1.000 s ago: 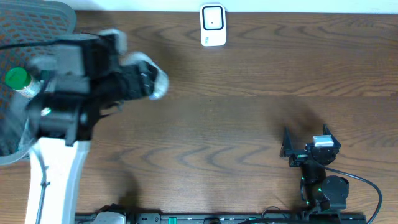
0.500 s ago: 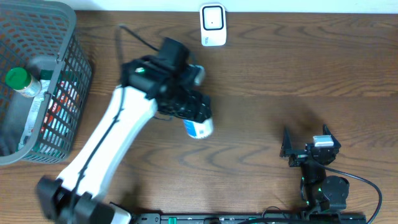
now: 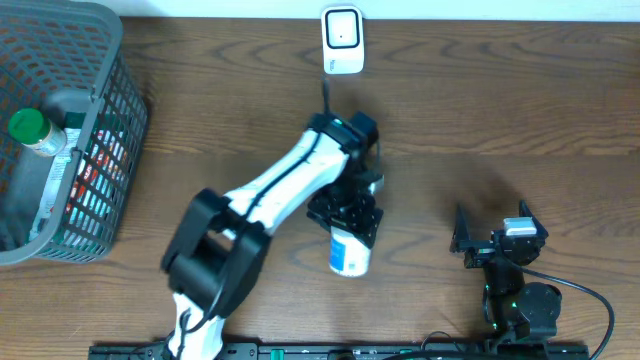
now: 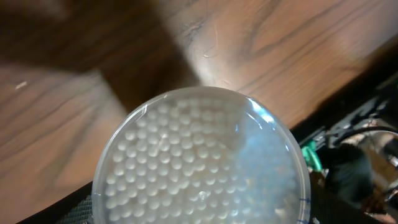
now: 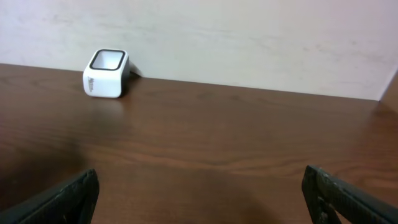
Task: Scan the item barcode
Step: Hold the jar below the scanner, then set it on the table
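The item is a round clear tub of cotton swabs [image 3: 350, 254] with a white and blue label, held over the middle of the table. My left gripper [image 3: 346, 214] is shut on it. The tub's clear end [image 4: 199, 155] fills the left wrist view, showing rows of white swab tips, and hides most of the fingers. No barcode shows. The white scanner [image 3: 342, 40] stands at the table's far edge, also visible as the scanner [image 5: 106, 73] far left in the right wrist view. My right gripper [image 3: 490, 240] is held above the table at the front right, open and empty [image 5: 199, 199].
A grey mesh basket [image 3: 110, 150] at the far left holds a green-capped bottle [image 3: 27, 127] and packets with red print. Cables and the arm bases run along the front edge [image 3: 400, 350]. A pale wall [image 5: 249, 37] stands behind the table.
My left arm has swung from the basket to the middle of the table, carrying the tub right and toward the front. The right arm has not moved.
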Robot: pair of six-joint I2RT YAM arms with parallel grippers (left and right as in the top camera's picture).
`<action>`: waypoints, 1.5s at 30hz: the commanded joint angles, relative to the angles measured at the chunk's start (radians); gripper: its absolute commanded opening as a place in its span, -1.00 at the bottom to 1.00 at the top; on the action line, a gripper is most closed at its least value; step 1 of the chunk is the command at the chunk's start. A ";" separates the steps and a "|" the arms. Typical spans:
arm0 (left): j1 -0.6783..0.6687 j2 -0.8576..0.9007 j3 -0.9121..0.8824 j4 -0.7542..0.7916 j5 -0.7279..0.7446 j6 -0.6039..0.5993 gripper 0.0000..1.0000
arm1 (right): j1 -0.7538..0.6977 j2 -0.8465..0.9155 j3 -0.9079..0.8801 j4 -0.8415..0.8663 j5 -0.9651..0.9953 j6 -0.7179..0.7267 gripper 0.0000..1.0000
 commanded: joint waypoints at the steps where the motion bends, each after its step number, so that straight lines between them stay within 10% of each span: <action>1: -0.018 0.050 0.002 0.000 0.018 0.031 0.36 | 0.003 -0.005 -0.001 -0.003 0.005 0.012 0.98; 18: -0.026 0.090 0.002 0.099 0.016 0.030 0.89 | 0.003 -0.005 -0.001 -0.003 0.005 0.012 0.99; 45: 0.024 0.079 0.074 0.097 0.014 0.010 0.93 | 0.003 -0.005 -0.001 -0.003 0.005 0.012 0.99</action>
